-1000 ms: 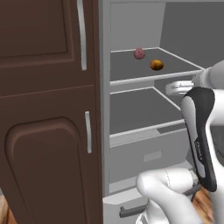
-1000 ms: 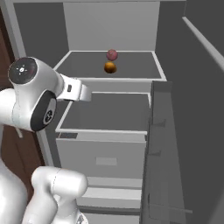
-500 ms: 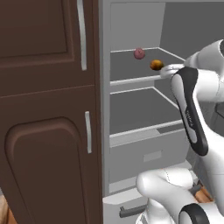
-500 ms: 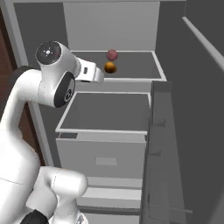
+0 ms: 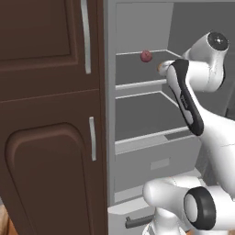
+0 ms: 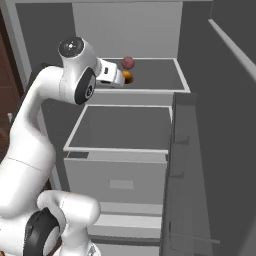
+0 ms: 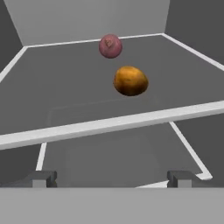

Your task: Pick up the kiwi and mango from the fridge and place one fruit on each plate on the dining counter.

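Arm rose from the base, bent sharply at the elbow and reached forward into the open fridge (image 6: 125,150) at the height of the upper shelf (image 7: 65,87). Wrist roughly level, hand pointing toward the back wall. In the right base view the gripper (image 6: 120,77) sat at the shelf's front edge, just short of the mango (image 6: 128,77), which it partly covered. In the left base view the forearm hid most of the hand; just a sliver of orange showed beside it.

Hand view: the two finger tips (image 7: 41,178) stood wide apart at the bottom of the picture with nothing between them (so the hand was open and empty). They were below and in front of the shelf's white front rim.

The mango (image 7: 130,80) lay on the upper shelf, a little right of centre and behind the rim. The dull red-pink ball (image 7: 110,46) lay farther back on the same shelf, near the mango but not touching it. It also showed in the left base view (image 5: 146,56).

Below that shelf were a second flat shelf (image 6: 120,127) and a closed bottom drawer (image 6: 117,180). A dark brown cabinet (image 5: 46,114) stood left of the fridge.
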Motion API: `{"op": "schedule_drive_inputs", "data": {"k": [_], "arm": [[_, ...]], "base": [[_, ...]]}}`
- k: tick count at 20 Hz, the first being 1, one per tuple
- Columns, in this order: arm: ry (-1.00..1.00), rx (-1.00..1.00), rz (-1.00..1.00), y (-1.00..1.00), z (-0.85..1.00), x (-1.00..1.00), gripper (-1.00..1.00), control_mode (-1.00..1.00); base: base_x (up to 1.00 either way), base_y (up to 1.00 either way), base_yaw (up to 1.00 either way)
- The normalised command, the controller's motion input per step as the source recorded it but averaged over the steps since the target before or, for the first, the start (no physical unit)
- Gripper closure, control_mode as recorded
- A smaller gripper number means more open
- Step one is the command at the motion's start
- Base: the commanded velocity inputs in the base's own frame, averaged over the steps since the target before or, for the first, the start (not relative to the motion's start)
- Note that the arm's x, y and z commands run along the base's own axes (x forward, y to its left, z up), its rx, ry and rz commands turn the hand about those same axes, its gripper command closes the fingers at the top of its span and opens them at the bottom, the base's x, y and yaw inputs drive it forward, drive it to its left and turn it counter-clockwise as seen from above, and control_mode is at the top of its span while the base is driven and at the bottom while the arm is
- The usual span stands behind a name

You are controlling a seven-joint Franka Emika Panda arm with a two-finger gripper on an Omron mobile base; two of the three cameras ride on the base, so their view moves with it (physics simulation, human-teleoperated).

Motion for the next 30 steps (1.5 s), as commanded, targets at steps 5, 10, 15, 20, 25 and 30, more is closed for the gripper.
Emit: {"op": "schedule_drive_inputs", "data": {"k": [5,10,15,20,25,30], "arm": [[0.08,0.00,-0.02,-0.08,0.00,0.48,-1.00,-1.00],[0.07,0.00,-0.03,-0.07,-0.05,0.47,-1.00,-1.00],[0.06,0.00,-0.03,-0.05,-0.10,0.44,-1.00,-1.00],[0.08,0.00,-0.03,-0.08,-0.11,0.45,-1.00,-1.00],[0.09,0.00,-0.05,-0.12,-0.12,0.42,-1.00,-1.00],[0.09,0.00,-0.05,-0.12,-0.13,0.38,-1.00,-1.00]], "base": [[0.00,0.00,0.00],[0.00,0.00,0.00],[0.00,0.00,0.00],[0.00,0.00,0.00],[0.00,0.00,0.00],[0.00,0.00,0.00]]}}
